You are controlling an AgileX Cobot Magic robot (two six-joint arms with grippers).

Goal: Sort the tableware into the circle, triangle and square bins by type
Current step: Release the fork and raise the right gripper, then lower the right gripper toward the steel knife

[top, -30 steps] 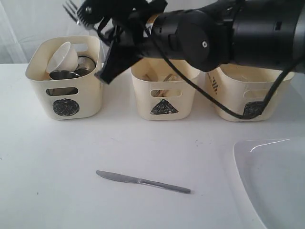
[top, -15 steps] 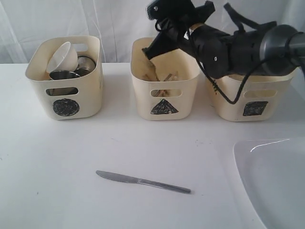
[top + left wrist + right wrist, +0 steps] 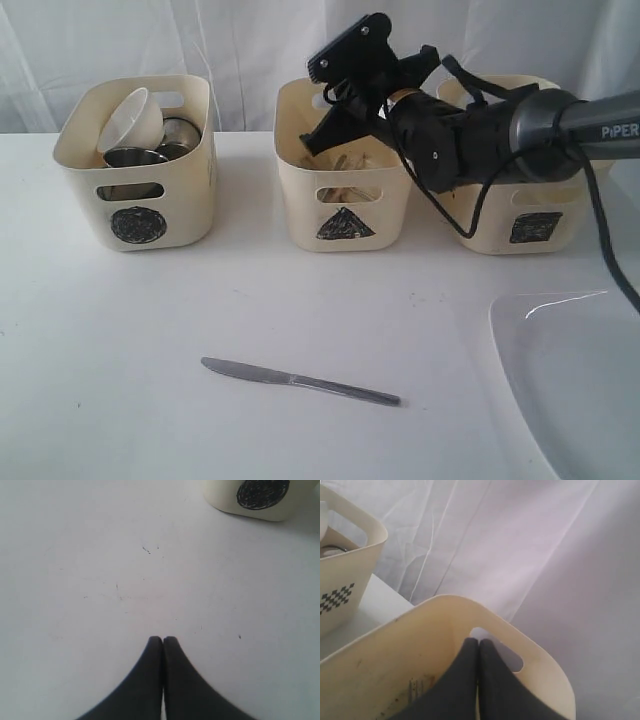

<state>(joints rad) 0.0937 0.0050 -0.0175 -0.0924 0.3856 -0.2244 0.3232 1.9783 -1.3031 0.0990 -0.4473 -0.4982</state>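
A steel knife [image 3: 300, 381] lies flat on the white table, in front of the bins. The large white plate [image 3: 575, 385] sits at the front right corner. The circle bin [image 3: 135, 225] holds a small white bowl [image 3: 130, 118] and steel cups [image 3: 135, 157]. Wooden chopsticks [image 3: 345, 160] lie in the triangle bin [image 3: 345, 222], and fork tines [image 3: 413, 690] show at its bottom. My right gripper [image 3: 315, 138] [image 3: 479, 641] is shut and empty, tips above that bin. My left gripper [image 3: 163, 639] is shut over bare table, near the circle bin [image 3: 260, 495].
The square bin [image 3: 530, 225] stands at the right behind my right arm; a checkered mark shows on its side [image 3: 337, 597]. A white curtain hangs behind the bins. The table's front edge lies close to the plate.
My right arm swung back from near the camera to over the triangle bin. The fork it held high a second ago is out of its jaws. The knife has not moved.
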